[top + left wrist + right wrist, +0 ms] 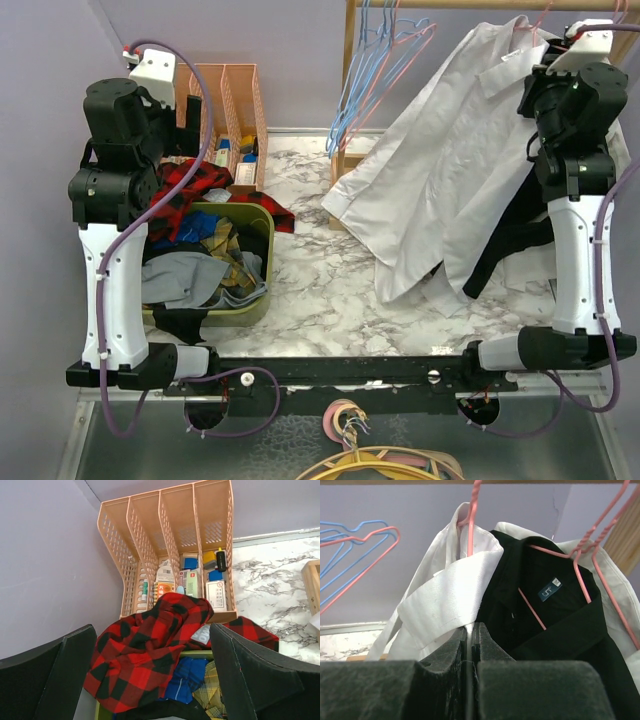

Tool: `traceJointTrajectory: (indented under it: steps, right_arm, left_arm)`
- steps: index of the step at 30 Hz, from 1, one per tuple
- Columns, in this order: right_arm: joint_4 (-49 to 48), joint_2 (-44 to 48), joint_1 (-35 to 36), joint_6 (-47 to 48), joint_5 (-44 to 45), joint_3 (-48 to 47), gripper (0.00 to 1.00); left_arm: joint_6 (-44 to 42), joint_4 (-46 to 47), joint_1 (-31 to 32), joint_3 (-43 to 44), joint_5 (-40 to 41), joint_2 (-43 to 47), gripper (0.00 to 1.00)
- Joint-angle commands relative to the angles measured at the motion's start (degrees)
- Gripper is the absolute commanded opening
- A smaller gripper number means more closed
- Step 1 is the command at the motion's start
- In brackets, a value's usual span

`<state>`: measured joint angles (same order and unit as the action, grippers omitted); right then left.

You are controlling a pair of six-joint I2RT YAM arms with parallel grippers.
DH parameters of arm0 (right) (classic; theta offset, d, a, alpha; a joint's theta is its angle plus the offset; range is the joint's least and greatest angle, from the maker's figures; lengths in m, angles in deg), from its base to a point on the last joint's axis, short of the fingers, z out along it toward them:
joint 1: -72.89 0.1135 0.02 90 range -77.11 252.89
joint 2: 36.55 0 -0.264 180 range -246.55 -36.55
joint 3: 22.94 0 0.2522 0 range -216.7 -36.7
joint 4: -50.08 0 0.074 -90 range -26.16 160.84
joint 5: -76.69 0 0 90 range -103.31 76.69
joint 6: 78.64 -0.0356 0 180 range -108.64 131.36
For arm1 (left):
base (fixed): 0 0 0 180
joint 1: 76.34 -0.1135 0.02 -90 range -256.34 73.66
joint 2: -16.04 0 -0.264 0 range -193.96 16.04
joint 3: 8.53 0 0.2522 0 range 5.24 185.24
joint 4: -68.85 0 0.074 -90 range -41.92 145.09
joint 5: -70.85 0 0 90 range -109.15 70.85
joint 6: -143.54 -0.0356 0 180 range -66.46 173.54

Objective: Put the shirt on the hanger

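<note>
Right pincer [471,630] pinching shirt [445,595]; black shirt [560,630], blue label [549,591] "M".

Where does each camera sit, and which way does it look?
Top: above and behind, looking down on the table; both arms show.
Left wrist: faces down at plaid shirt, file rack; open fingers show.
Right wrist: faces forward at white shirt, pink hanger; shut fingers show.
Shared: plaid shirt, top and left.
</note>
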<state>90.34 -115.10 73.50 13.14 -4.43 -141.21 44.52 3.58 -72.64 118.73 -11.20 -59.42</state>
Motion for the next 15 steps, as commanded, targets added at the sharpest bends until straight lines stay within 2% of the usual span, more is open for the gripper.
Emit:
traceJointTrajectory:
  steps: [1, 5, 15]
  right_arm:
    - [-4.41, -1.87, -5.45, -5.47, -10.08, -0.17, 0.01]
    - [-6.16, -3.31, -8.46, -6.69, -13.52, 2.38, 0.01]
    - [-10.65, -1.44, -9.12, -8.63, -16.9, 10.06, 0.01]
  left_arm:
    - [0.62, 2.43, -0.36, -0.42, 5.47, 1.49, 0.99]
    - [0.47, 2.87, -0.35, -1.4, 6.12, 1.54, 0.99]
    - [0.13, 3.46, -1.73, -3.64, 4.25, 1.14, 0.99]
